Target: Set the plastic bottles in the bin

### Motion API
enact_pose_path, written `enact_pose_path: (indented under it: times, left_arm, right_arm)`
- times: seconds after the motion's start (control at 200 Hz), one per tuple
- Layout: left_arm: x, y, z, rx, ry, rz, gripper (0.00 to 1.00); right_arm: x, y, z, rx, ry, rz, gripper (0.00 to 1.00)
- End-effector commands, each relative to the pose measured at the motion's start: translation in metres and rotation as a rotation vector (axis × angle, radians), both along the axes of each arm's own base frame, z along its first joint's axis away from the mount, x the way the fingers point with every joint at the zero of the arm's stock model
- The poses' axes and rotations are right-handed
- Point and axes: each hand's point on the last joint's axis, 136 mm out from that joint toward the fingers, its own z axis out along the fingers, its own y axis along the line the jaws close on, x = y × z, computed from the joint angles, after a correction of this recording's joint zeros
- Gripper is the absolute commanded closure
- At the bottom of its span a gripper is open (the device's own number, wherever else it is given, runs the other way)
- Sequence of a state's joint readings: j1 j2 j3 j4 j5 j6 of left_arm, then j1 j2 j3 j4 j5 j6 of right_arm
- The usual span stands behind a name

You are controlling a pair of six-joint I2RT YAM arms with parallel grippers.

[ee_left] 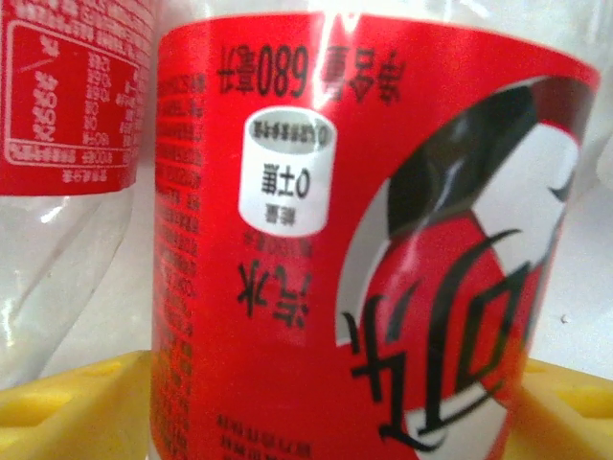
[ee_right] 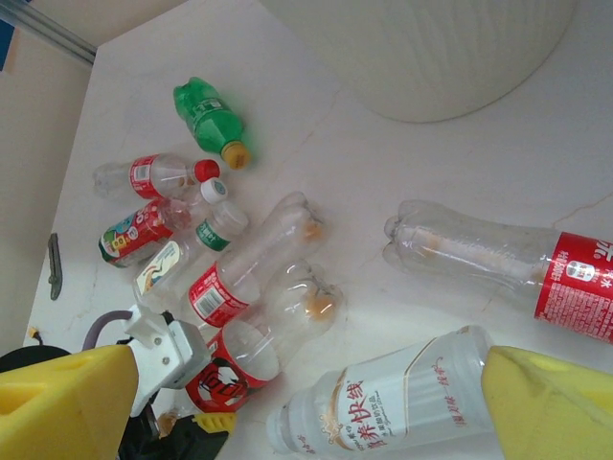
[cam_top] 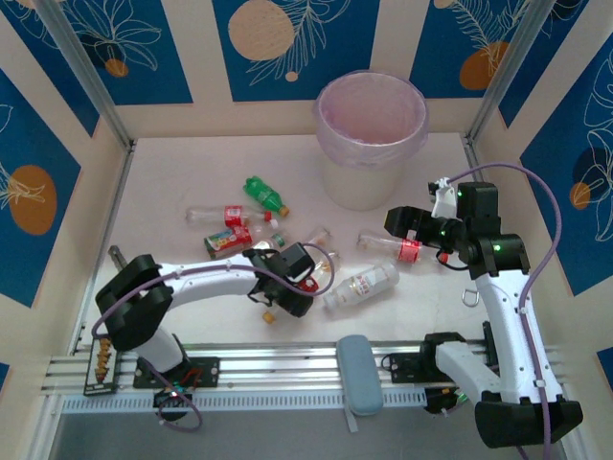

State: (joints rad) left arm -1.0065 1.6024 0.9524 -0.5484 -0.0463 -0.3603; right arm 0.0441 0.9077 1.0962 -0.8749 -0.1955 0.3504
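Note:
Several plastic bottles lie on the white table in front of the bin (cam_top: 371,134), whose white wall (ee_right: 431,57) shows in the right wrist view. The green bottle (cam_top: 265,195) (ee_right: 209,120) lies farthest back. My left gripper (cam_top: 290,280) is low in the cluster and open. A red-labelled bottle (ee_left: 364,249) (ee_right: 222,376) sits between its yellow fingers (ee_left: 57,407), very close to the camera. My right gripper (cam_top: 414,226) (ee_right: 306,388) hangs open above the table. A clear red-labelled bottle (cam_top: 395,248) (ee_right: 498,259) and a white-labelled bottle (cam_top: 360,286) (ee_right: 383,407) lie below it.
Other red-labelled bottles (cam_top: 230,215) (ee_right: 153,175) lie at the left of the cluster. A grey-blue pad (cam_top: 358,374) rests on the front rail. A small metal hook (cam_top: 469,297) lies by the right arm. Walls close in the table on three sides.

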Motion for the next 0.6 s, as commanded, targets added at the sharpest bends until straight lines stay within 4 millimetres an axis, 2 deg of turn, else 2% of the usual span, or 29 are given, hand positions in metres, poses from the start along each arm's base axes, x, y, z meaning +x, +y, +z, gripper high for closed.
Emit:
enact_pose_path:
  times: [0.0,0.12,0.235,0.445,0.595]
  left_arm:
    - [-0.001,-0.007,-0.004,-0.002,-0.002,-0.014,0.19]
    - [-0.001,-0.009,-0.007,0.003,0.01,-0.016,0.23]
    - [0.001,-0.012,-0.002,-0.012,-0.002,-0.015,0.27]
    - [0.006,-0.021,0.022,-0.076,-0.034,-0.009,0.36]
    - [0.012,-0.022,0.041,-0.104,-0.069,0.002,0.39]
  right_arm:
    - [-0.001,0.004,-0.004,0.03,0.014,0.013,0.07]
    - [-0.001,0.004,-0.007,0.028,0.021,0.012,0.07]
    - [-0.001,0.003,-0.009,0.02,0.02,0.011,0.07]
    - [-0.001,0.003,-0.008,0.021,0.019,0.01,0.07]
    - [-0.002,0.003,-0.007,0.025,0.019,0.01,0.07]
